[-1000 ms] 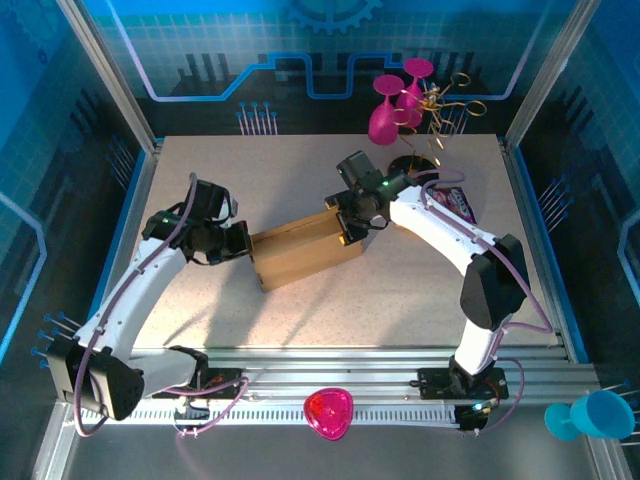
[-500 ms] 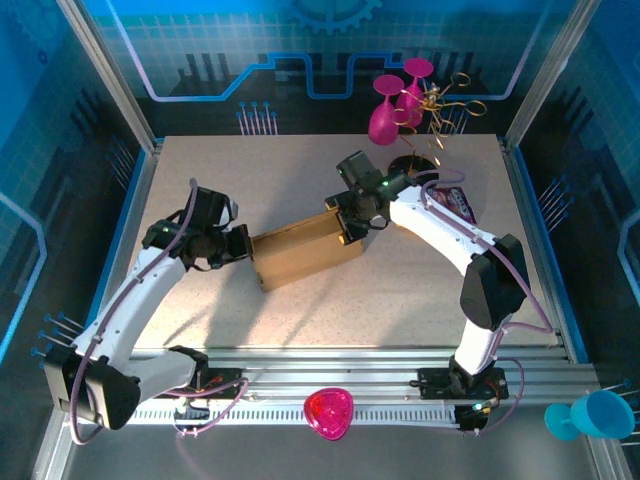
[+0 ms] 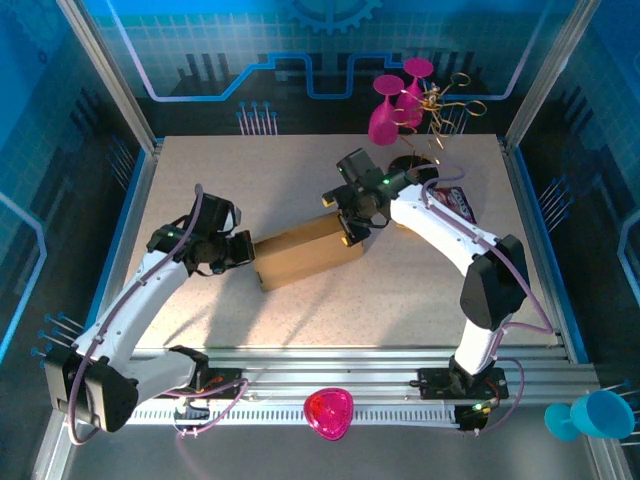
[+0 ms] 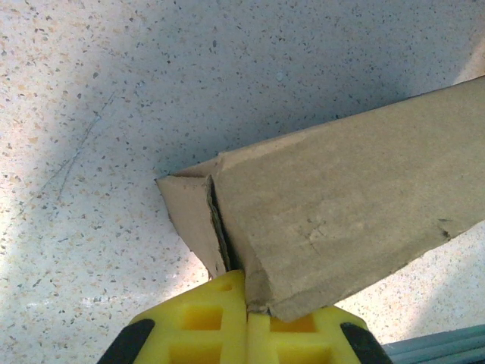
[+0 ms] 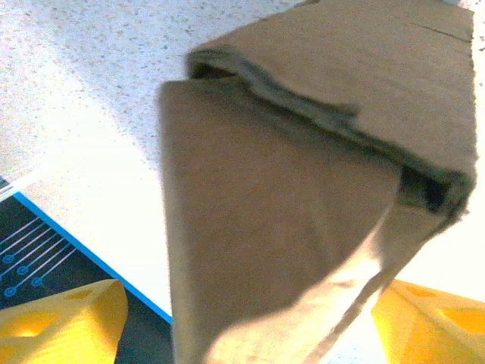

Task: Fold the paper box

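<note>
The left gripper (image 4: 246,307) has its yellow fingers pressed together on a corner flap of the paper box (image 3: 305,252) (thin cardboard runs into the seam). The right gripper (image 5: 246,303) is spread wide astride the opposite end. The box lies mid-table (image 3: 400,300), between both arms.

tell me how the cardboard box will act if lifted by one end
Probably light: the box looks hollow, thin cardboard. Likely to bend or crush where pinched, since its end flaps gape and the corner is frayed. Its flat sides should slide, not roll.
</note>
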Controlling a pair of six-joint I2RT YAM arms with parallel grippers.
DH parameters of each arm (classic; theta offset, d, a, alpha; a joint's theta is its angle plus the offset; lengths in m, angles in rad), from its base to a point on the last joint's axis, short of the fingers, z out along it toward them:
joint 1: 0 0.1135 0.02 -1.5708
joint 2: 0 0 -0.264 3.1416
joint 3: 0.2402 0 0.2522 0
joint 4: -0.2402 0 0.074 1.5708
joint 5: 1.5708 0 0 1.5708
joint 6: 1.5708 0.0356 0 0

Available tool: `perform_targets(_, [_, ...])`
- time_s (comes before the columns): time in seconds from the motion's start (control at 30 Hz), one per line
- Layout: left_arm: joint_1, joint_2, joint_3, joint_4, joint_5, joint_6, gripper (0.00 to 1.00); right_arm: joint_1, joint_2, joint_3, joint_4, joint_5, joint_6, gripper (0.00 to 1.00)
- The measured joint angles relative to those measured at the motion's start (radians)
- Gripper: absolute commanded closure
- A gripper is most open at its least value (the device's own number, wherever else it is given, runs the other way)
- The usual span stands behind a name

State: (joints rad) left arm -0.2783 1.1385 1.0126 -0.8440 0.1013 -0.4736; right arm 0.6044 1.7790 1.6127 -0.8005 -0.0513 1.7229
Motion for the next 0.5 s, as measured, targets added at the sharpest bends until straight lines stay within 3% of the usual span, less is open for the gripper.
perform_targets(0.3, [-0.003,0.000,0.000,0.002,-0.008,0.000,1.00,-0.079,-0.173,0.003,-0.075,0.001,-0.104,0.18])
perform_targets(0.5, [-0.009,0.000,0.000,0.001,-0.018,0.000,1.00,-0.175,-0.254,-0.066,-0.065,-0.018,-0.161,0.16])
